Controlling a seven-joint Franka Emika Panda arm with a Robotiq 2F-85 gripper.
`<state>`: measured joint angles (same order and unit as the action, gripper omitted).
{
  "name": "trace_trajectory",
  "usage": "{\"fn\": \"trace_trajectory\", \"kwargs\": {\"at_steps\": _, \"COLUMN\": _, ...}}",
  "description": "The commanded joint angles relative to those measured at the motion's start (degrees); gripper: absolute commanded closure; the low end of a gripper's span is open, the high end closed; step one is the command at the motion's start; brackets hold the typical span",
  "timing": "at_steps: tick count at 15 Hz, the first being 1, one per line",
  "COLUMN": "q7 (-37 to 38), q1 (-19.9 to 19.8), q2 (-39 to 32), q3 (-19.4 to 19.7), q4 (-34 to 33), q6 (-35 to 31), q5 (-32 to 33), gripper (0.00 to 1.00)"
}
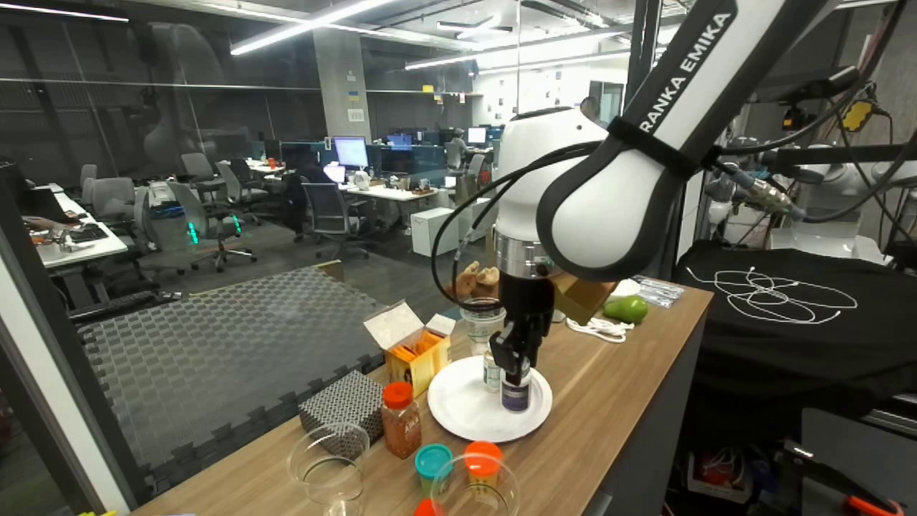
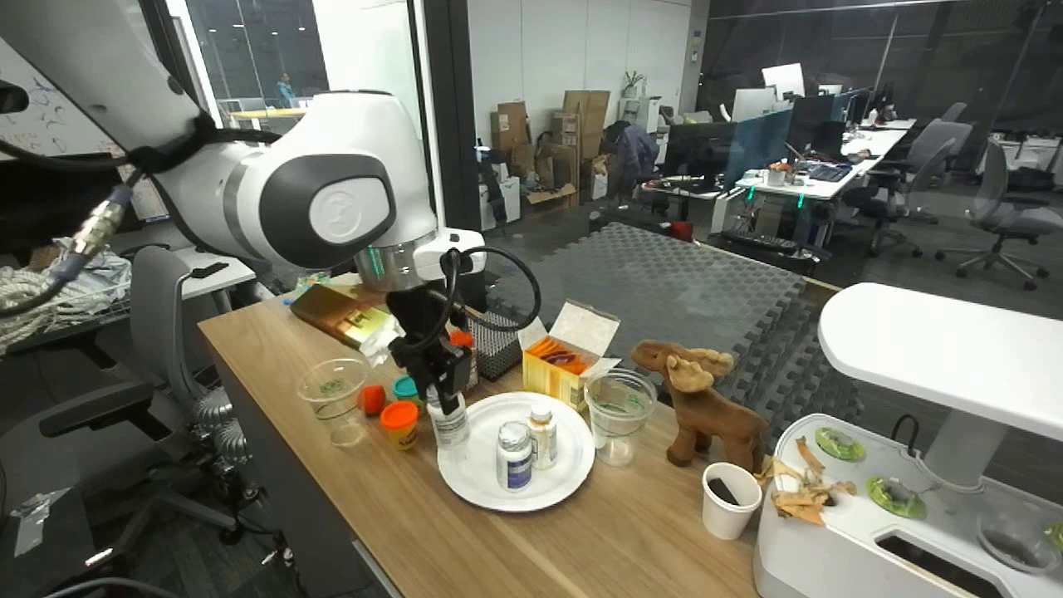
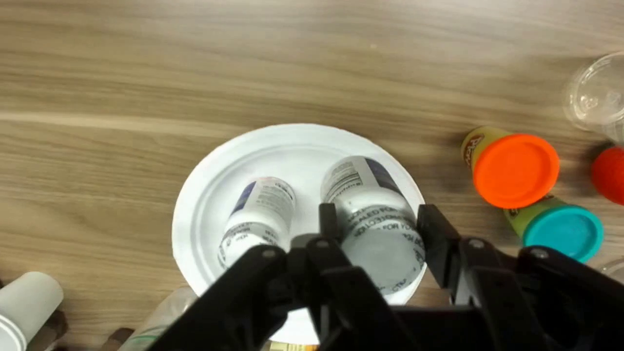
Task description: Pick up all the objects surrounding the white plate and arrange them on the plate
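Note:
My gripper (image 3: 374,219) is shut on a white bottle (image 3: 360,185) with a purple label, one finger on either side of its cap. The bottle sits low over the white plate (image 3: 204,204); whether its base touches I cannot tell. Beside it a purple-labelled white bottle (image 2: 514,465) and a smaller white bottle (image 2: 542,436) stand upright on the plate. Off the plate, in an exterior view, are the red-capped orange bottle (image 1: 401,423), the teal cup (image 1: 433,462) and the orange cup (image 1: 483,459).
A grey block (image 1: 344,408) and an open yellow carton (image 2: 560,374) stand close behind the plate. Clear cups (image 2: 619,407) flank it, and a plush moose (image 2: 718,415) and paper cup (image 2: 731,498) lie farther along. A red round item (image 2: 371,400) sits near the Play-Doh tubs.

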<state>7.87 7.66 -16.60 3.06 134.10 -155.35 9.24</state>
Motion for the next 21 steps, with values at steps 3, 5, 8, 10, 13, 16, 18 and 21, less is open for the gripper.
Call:
{"fn": "trace_trajectory", "kwargs": {"at_steps": 3, "q7": 0.1, "q1": -0.7, "q2": -8.7, "q3": -1.0, "q4": -10.6, "q6": 0.3, "q5": -1.1, "gripper": 0.81}}
{"fn": "trace_trajectory", "kwargs": {"at_steps": 5, "q7": -0.4, "q1": -1.1, "q2": -11.7, "q3": -1.3, "q4": -13.7, "q6": -0.4, "q5": -1.9, "gripper": 0.81}}
{"fn": "trace_trajectory", "kwargs": {"at_steps": 8, "q7": 0.0, "q1": -1.2, "q2": -15.8, "q3": -1.2, "q4": -18.0, "q6": -0.7, "q5": -3.1, "gripper": 0.81}}
{"fn": "trace_trajectory", "kwargs": {"at_steps": 10, "q7": 0.7, "q1": -0.6, "q2": -18.0, "q3": -0.3, "q4": -20.5, "q6": -0.4, "q5": -2.8, "gripper": 0.81}}
{"fn": "trace_trajectory", "kwargs": {"at_steps": 13, "q7": 1.4, "q1": -0.2, "q2": -19.9, "q3": 0.7, "q4": -22.9, "q6": -0.5, "q5": -2.4, "gripper": 0.81}}
{"fn": "trace_trajectory", "kwargs": {"at_steps": 16, "q7": 2.2, "q1": 0.2, "q2": -21.0, "q3": 1.9, "q4": -24.4, "q6": -0.9, "q5": -1.9, "gripper": 0.81}}
{"fn": "trace_trajectory", "kwargs": {"at_steps": 18, "q7": 2.9, "q1": 0.5, "q2": -21.5, "q3": 2.6, "q4": -25.3, "q6": -1.0, "q5": -1.7, "gripper": 0.81}}
{"fn": "trace_trajectory", "kwargs": {"at_steps": 21, "q7": 3.4, "q1": 0.7, "q2": -22.1, "q3": 3.2, "q4": -26.3, "q6": -0.7, "q5": -1.7, "gripper": 0.81}}
